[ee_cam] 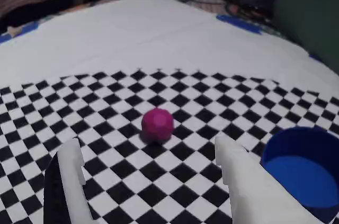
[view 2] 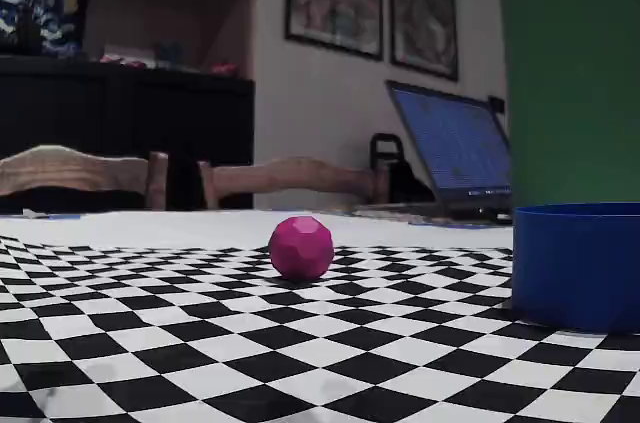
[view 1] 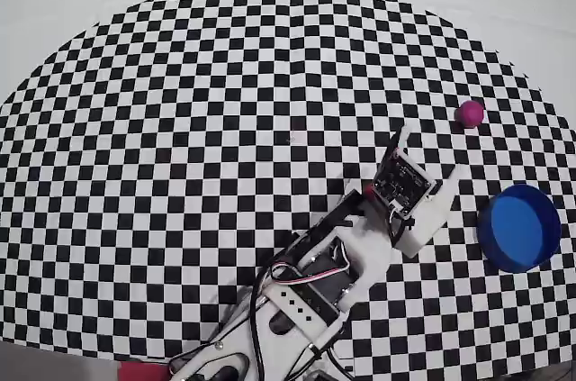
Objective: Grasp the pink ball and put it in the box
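In the overhead view the ball [view 1: 469,113] lies at the upper right of the frame on the checkered mat [view 1: 225,129] that covers the bench, near the mat's curved edge. The box [view 1: 519,226] stands below it, toward the right edge of the frame, well apart from the ball and empty. The arm [view 1: 333,282] reaches up from the bottom centre of the frame toward the upper right, and its white head sits left of the box and below-left of the ball, touching neither.

In the wrist view the jaws stand wide, with nothing between them: one white finger [ee_cam: 71,181] shows at the lower left and the other [ee_cam: 249,187] at the lower centre-right. The ball [ee_cam: 157,124] sits just below the middle of the frame, beyond the fingertips and about in line with the gap. The box [ee_cam: 302,173] fills the lower right corner, just beside the right-hand finger.

In the fixed view the ball [view 2: 301,247] rests on the mat at mid-frame, and the box [view 2: 577,263] stands at the right edge, nearer the camera. Behind them are a laptop [view 2: 455,158] at the right and chair backs [view 2: 290,181] at the far side of the bench.
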